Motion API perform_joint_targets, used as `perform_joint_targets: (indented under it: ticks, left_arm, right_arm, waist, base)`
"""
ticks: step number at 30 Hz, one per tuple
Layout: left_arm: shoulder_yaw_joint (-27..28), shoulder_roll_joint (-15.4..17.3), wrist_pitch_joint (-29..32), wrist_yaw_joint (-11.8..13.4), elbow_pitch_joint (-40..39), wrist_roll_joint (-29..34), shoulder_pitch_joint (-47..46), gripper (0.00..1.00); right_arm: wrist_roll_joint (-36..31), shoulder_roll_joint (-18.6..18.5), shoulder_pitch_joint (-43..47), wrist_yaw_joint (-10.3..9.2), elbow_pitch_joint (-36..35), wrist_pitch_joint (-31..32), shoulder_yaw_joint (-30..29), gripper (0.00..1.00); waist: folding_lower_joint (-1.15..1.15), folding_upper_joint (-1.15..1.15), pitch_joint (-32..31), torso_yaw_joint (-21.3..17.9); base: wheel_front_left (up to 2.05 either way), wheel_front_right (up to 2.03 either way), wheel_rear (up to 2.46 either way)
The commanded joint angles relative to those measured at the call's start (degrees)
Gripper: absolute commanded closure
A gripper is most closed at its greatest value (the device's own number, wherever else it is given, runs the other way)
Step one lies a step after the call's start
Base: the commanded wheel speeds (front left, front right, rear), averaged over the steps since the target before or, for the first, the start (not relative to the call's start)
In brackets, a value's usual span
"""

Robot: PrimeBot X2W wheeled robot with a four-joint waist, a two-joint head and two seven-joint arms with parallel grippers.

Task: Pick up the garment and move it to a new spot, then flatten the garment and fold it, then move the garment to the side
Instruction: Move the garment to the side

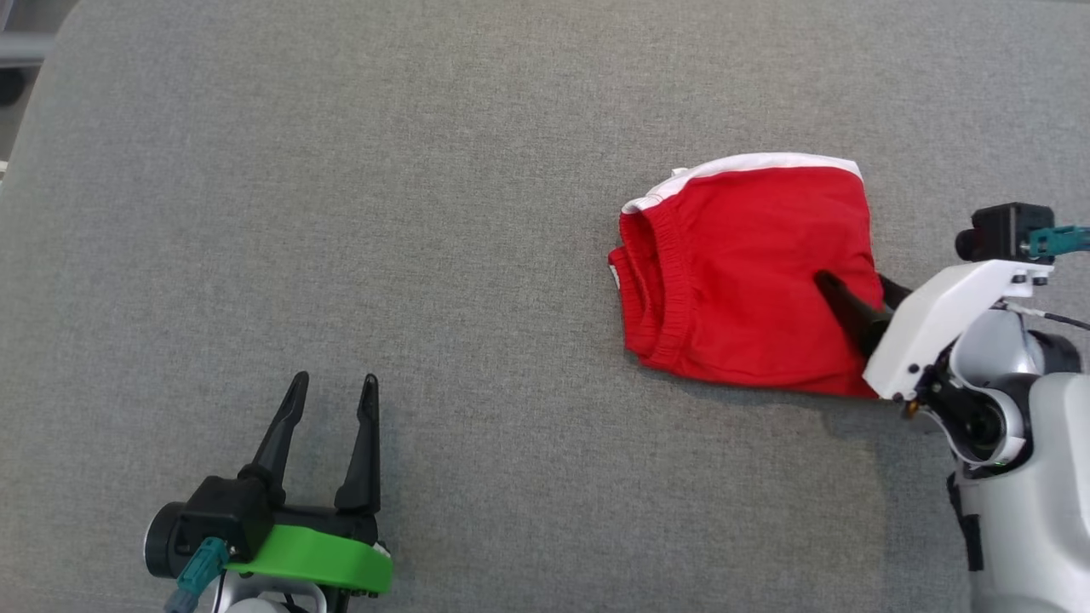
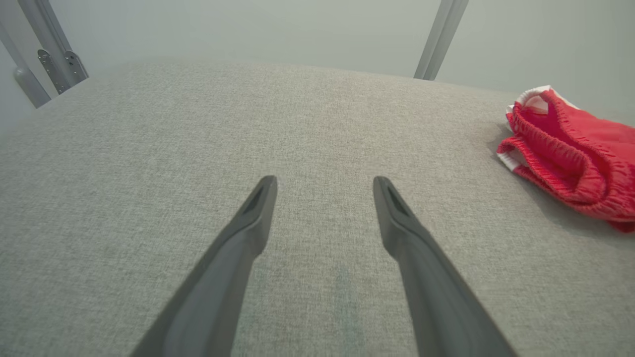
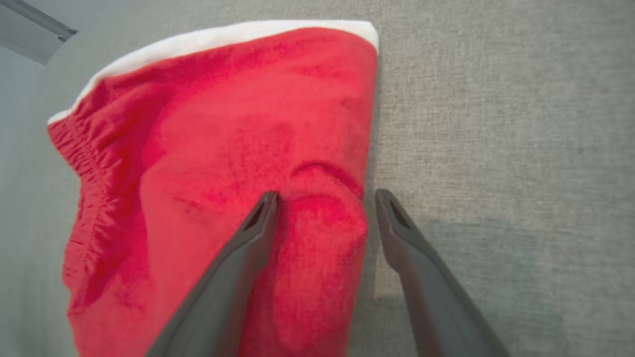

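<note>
The garment [image 1: 749,264] lies folded into a compact red block on the right part of the grey cloth-covered table [image 1: 477,213], white trim along its far edge and the gathered waistband facing left. My right gripper [image 1: 854,285] is open at the garment's right edge. In the right wrist view, the right gripper [image 3: 326,196] has one finger over the red cloth [image 3: 223,124] and the other over bare table, with a soft bulge of cloth between them. My left gripper [image 1: 334,380] stands open and empty at the lower left, far from the garment. The left wrist view shows the left gripper [image 2: 325,181] with the garment [image 2: 570,153] off to its right.
The table's left edge runs down at the far left [image 1: 25,128]. Grey metal frame posts [image 2: 54,64] [image 2: 441,39] stand beyond the table's far edge. Bare grey surface spreads across the middle and left.
</note>
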Motion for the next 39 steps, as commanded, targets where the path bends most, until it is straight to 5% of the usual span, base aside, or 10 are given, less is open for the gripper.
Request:
perform_joint_targets:
  ticks: [1,2,3,4,5,13,18,32,39]
  left_arm:
    - [0.34,0.20,-0.13,-0.20,-0.11,0.54,-0.55,0.00]
    - [0.44,0.20,-0.14,-0.22,-0.34,0.62,-0.47,0.00]
    - [0.52,0.26,-0.13,-0.23,-0.58,0.80,-0.38,0.00]
    - [0.69,0.32,-0.14,-0.25,-0.86,0.87,-0.30,0.00]
    - [0.76,0.40,-0.13,-0.26,-1.11,0.97,-0.20,0.00]
    - [1.41,1.77,-0.13,-0.35,-2.64,1.84,1.78,0.00]
    - [0.01,2.30,-0.13,-0.32,-3.27,2.31,2.08,0.00]
    - [-2.58,2.04,-0.07,0.01,-3.82,2.02,1.07,0.00]
    - [-3.86,2.33,0.12,-0.01,-3.70,1.86,0.64,0.00]
  right_arm:
    - [1.17,1.15,-1.48,0.02,2.14,-1.10,0.61,0.00]
    - [1.77,1.41,-2.25,0.02,3.35,-1.87,1.09,0.00]
    - [2.61,1.70,-2.85,0.02,4.63,-2.62,1.18,0.22]
    - [3.44,2.04,-3.42,0.02,5.49,-3.43,1.40,0.86]
    - [4.34,2.36,-3.82,0.02,6.18,-4.16,1.75,1.00]
    - [7.85,0.10,-1.65,0.02,6.32,-7.97,3.46,1.00]
    - [7.84,-4.80,0.05,0.02,4.33,-8.25,1.12,1.00]
    - [4.54,-17.06,-8.24,0.02,-2.71,-0.48,1.16,1.00]
    - [2.17,-20.32,-8.82,0.01,2.06,0.72,-3.69,1.00]
  waist:
    - [0.00,0.36,-0.03,-0.30]
    - [0.00,0.36,-0.13,-0.69]
    - [0.00,0.36,-0.23,-1.17]
    - [0.00,0.36,-0.34,-1.82]
    - [0.00,0.36,-0.52,-2.56]
    - [0.00,0.36,-2.30,-12.65]
    - [0.00,0.36,-2.59,-18.27]
    - [0.00,0.36,0.84,-20.51]
    - [0.00,0.36,2.98,-18.64]
  base:
    - [0.00,0.00,0.00]
    - [0.00,0.00,0.00]
    - [0.00,0.00,0.00]
    - [0.00,0.00,0.00]
    - [0.00,0.00,0.00]
    - [0.00,0.00,0.00]
    - [0.00,0.00,0.00]
    - [0.00,0.00,0.00]
    - [0.00,0.00,0.00]
